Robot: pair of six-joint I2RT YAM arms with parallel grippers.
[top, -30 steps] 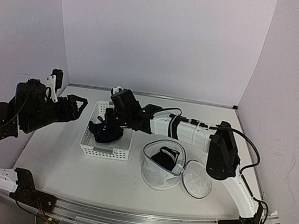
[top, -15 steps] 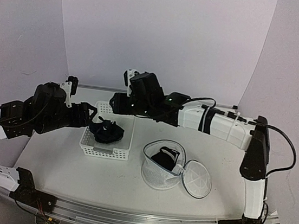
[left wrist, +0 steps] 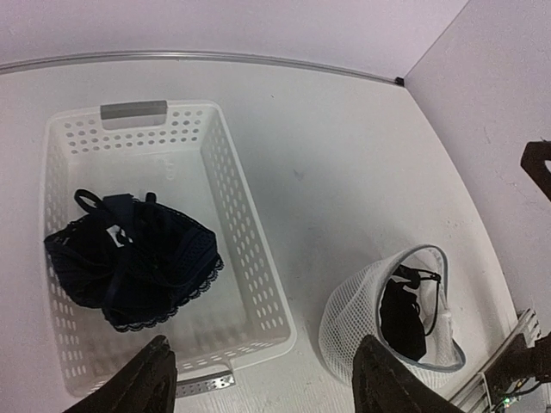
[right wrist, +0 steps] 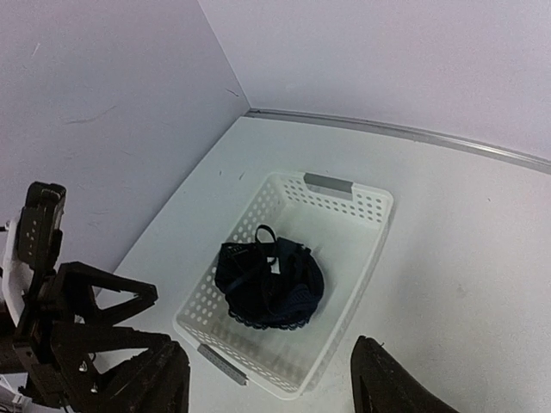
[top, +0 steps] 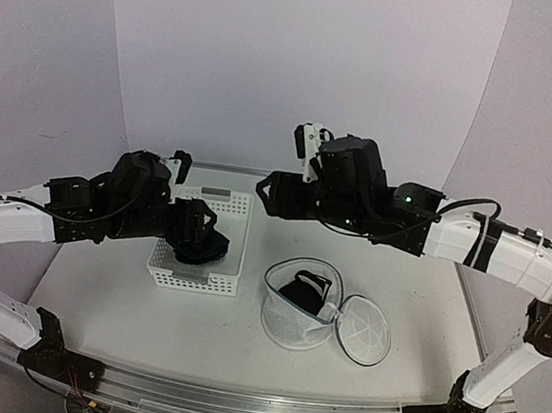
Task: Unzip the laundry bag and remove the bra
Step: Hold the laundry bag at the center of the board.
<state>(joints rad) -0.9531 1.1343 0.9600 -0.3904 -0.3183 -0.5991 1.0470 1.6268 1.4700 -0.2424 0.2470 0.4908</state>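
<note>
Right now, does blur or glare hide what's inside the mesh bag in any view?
Top external: evenly lit and sharp, laundry bag and black garment clear. Left wrist: sharp, no glare, both readable lower right. Right wrist: crisp, but bag out of frame.

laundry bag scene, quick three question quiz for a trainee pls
1. True or false: the basket is empty.
2. The laundry bag is: A zipped shut; B open with something black inside; C open and empty.
3. Fill in: the left gripper and right gripper are both ____.
Key: 1 false, a bra lies in it. 2 B. 3 open, holding nothing.
</note>
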